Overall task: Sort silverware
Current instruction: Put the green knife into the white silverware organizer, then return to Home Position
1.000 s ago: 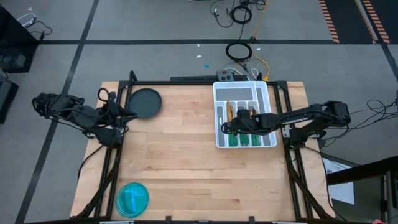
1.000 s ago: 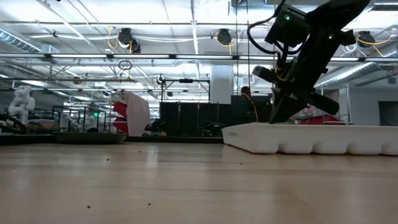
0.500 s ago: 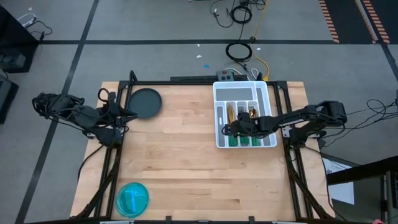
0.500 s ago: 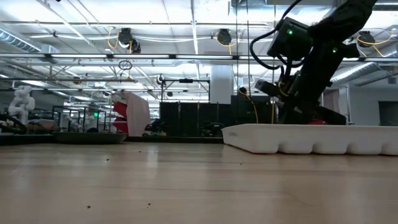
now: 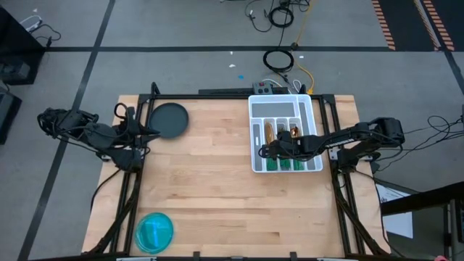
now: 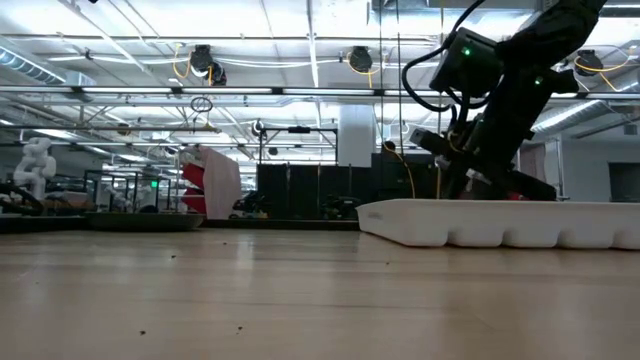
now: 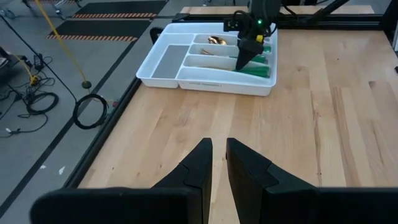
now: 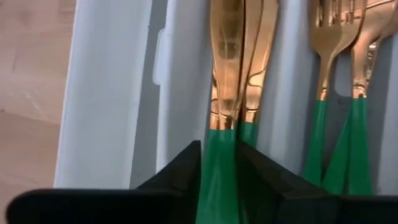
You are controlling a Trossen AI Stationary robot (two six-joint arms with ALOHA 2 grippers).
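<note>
Silverware with shiny gold heads and green handles lies in the slots of a white plastic slotted tray at the far right part of the light wooden table. From above we see only gold and green bands in the tray, but the right wrist view shows the pieces clearly: we count at least three gold knife blades lying together in one slot, and at least three pieces, forks among them, in the slot beside it. The exact total in the tray we cannot tell.

We see the right gripper low inside the tray, its two dark fingers standing on both sides of a green knife handle; we cannot tell if they are clamping it or already loose. The low view shows this arm reaching down behind the tray wall.

The left gripper waits at the left table edge, its fingers with a narrow gap, holding nothing. The high and low views show one dark round plate, and only the high view shows one blue round container.
</note>
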